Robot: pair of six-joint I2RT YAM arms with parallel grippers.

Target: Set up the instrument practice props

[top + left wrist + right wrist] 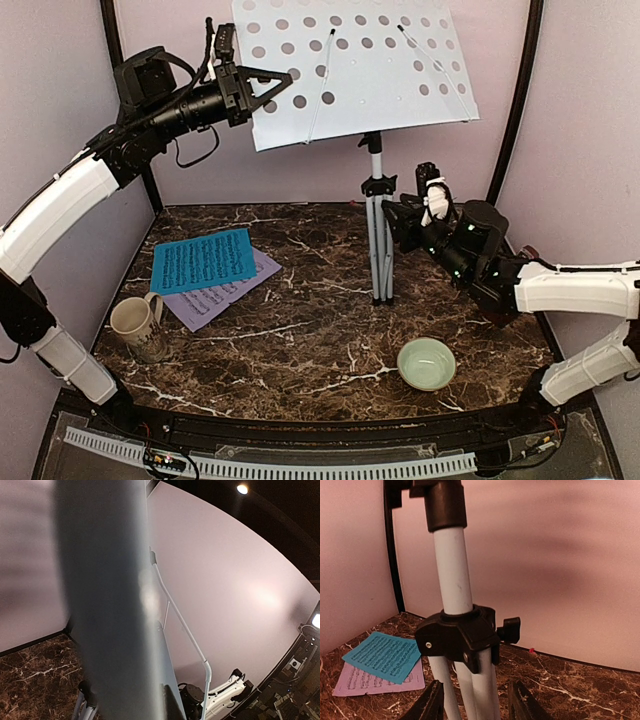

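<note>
The silver-white music stand [378, 230] stands at the back middle on its folded tripod legs [470, 690], which hang from a black collar [457, 637]. My left gripper [270, 88] is shut on the left edge of its perforated desk [350, 70]. That edge fills the left wrist view as a blurred grey sheet [110, 605]. My right gripper [395, 222] is low beside the pole. In the right wrist view my right gripper [477, 705] is open, with one finger on each side of the legs and a gap on the right side. A blue music sheet [203, 260] lies on a lilac sheet [225, 292] at the left.
A beige mug [135, 325] stands at the front left, just below the sheets. A pale green bowl [426, 362] sits at the front right. Pink walls close in the back and both sides of the marble table [300, 340].
</note>
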